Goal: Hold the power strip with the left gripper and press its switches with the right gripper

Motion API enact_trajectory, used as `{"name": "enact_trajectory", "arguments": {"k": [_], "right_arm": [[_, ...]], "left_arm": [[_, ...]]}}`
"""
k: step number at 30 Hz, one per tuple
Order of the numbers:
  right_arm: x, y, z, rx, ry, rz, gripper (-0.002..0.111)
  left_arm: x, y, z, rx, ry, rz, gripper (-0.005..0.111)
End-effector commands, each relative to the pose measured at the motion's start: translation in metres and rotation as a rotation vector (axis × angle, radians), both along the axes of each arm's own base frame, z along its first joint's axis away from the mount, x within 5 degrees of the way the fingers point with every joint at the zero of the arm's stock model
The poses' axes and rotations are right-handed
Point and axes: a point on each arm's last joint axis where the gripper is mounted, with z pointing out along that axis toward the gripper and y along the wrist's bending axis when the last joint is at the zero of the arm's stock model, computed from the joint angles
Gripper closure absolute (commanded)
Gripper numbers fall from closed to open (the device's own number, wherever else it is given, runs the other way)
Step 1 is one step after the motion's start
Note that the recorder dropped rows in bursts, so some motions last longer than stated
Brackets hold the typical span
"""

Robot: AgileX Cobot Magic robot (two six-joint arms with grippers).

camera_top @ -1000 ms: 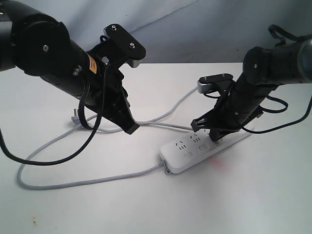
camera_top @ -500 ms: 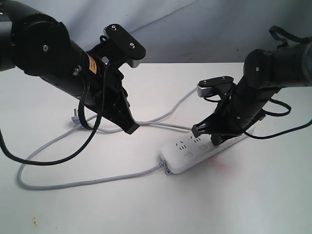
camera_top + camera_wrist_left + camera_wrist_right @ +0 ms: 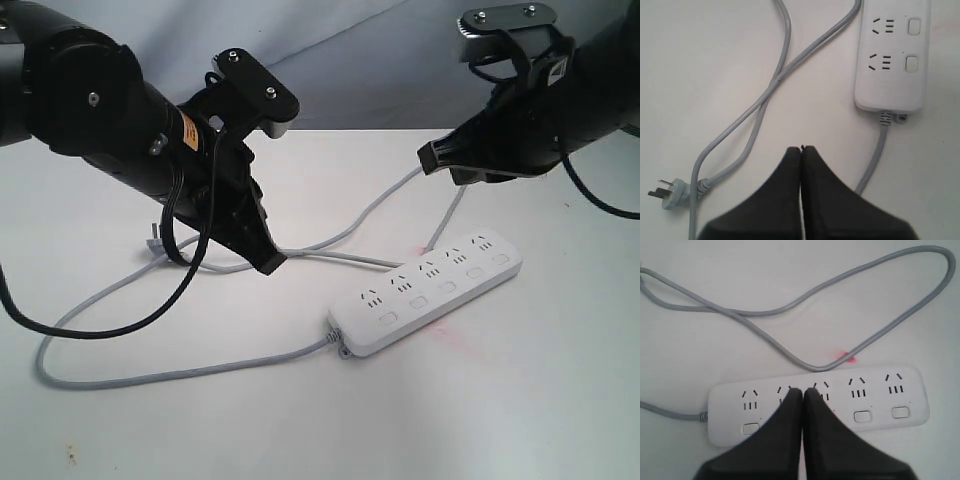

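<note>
The white power strip [image 3: 430,290] lies flat on the table, free of both grippers, its row of switches [image 3: 447,286] all in view. My left gripper [image 3: 268,265] is shut and empty, hovering over the grey cable [image 3: 310,248] to the left of the strip's cable end. The left wrist view shows its closed tips [image 3: 801,149] short of the strip [image 3: 892,85] and two switches [image 3: 911,63]. My right gripper [image 3: 432,158] is shut and raised well above the strip. In the right wrist view its tips [image 3: 802,390] overlap the strip [image 3: 880,395] and hide two middle switches.
The grey cable loops over the table on the left [image 3: 150,375] and behind the strip, ending in a three-pin plug [image 3: 153,240] [image 3: 670,191]. A faint red spot [image 3: 452,340] marks the table by the strip. A grey backdrop rises behind the table.
My right gripper has lifted off the strip, rising up and to the right, so the whole strip now shows. The left arm and the strip have not moved.
</note>
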Motion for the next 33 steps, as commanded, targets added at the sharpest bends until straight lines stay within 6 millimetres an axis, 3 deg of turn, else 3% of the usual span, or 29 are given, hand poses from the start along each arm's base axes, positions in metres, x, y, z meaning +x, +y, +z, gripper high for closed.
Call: {"name": "enact_trajectory", "arguments": {"k": [1, 5, 8, 17, 23, 33], "right_arm": [[-0.003, -0.005, 0.007, 0.018, -0.043, -0.029, 0.108], [-0.013, -0.012, 0.001, 0.031, -0.106, -0.04, 0.108], [-0.024, -0.021, -0.003, 0.049, -0.157, -0.065, 0.108], [-0.06, -0.066, 0.001, 0.175, -0.326, -0.233, 0.108], [-0.092, -0.085, 0.011, 0.231, -0.438, -0.264, 0.108], [-0.142, -0.105, 0.014, 0.329, -0.603, -0.277, 0.108]], "left_arm": [[0.0, 0.0, 0.006, -0.073, -0.017, 0.031, 0.107], [-0.004, 0.004, 0.024, -0.224, -0.111, 0.084, 0.107], [-0.007, 0.02, 0.032, -0.319, -0.176, 0.16, 0.107], [-0.034, 0.094, 0.038, -0.497, -0.369, 0.374, 0.107], [-0.06, 0.133, 0.045, -0.628, -0.49, 0.515, 0.107], [-0.102, 0.155, 0.046, -0.726, -0.633, 0.523, 0.107]]}}
